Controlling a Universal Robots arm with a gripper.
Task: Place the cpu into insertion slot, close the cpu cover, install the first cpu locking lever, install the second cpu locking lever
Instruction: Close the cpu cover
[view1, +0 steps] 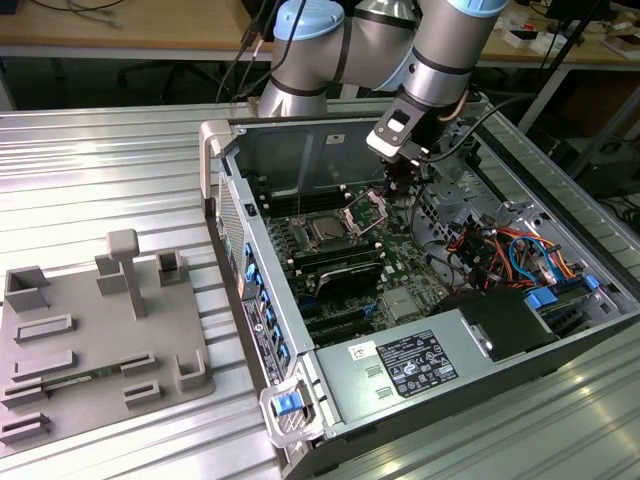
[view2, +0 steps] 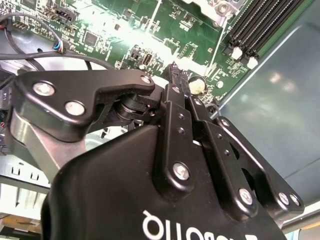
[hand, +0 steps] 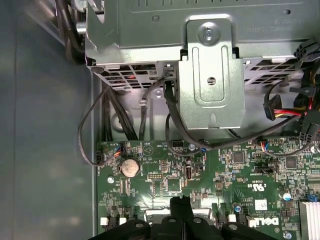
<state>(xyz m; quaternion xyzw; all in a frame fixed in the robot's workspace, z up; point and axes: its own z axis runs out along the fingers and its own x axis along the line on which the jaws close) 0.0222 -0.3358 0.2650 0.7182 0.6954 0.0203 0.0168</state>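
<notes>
In the exterior view the insertion slot (view1: 309, 240) sits on the motherboard inside the open computer case. A silver-grey square, the cpu (view1: 326, 229), lies flat in it. The cpu cover (view1: 366, 211), a thin metal frame, stands tilted up on the slot's right side in that view. My gripper (view1: 398, 188) hangs just above and to the right of the raised cover. In both wrist views its black fingers meet at the tips, and the gripper (view2: 175, 70) (hand: 180, 201) is shut with nothing between them, close above the green board. I cannot tell whether it touches the cover.
Black memory slots (view1: 335, 262) run in front of the socket. A metal drive cage (hand: 210, 75) with black cables (hand: 175, 125) and coloured wiring (view1: 500, 250) crowds the right side. A coin battery (hand: 130, 167) lies on the board. A grey fixture plate (view1: 100, 340) lies outside the case.
</notes>
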